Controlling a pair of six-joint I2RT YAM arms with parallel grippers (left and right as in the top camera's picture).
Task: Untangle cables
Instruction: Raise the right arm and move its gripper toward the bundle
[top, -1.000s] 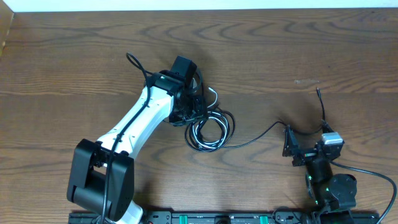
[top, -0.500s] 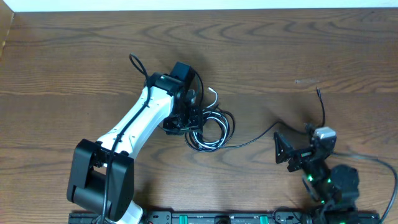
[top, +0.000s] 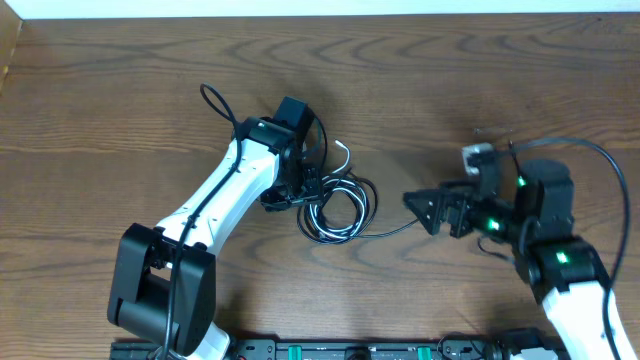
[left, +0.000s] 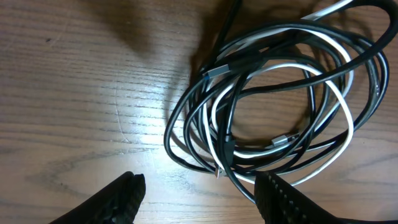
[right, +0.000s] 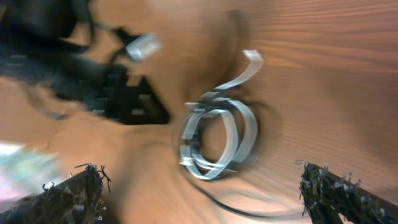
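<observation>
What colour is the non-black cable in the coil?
The cable is white; the left wrist view shows it best.

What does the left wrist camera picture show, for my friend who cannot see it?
A tangled coil of thin black cables with one white cable lies on a brown wooden table, right of centre. At the bottom, the left gripper holds its two black fingers open, just below the coil.

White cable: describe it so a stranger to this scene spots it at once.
On the wooden table, find the tangled coil beside the left gripper. The white cable loops through it, one end poking out; every other strand there is black.
</observation>
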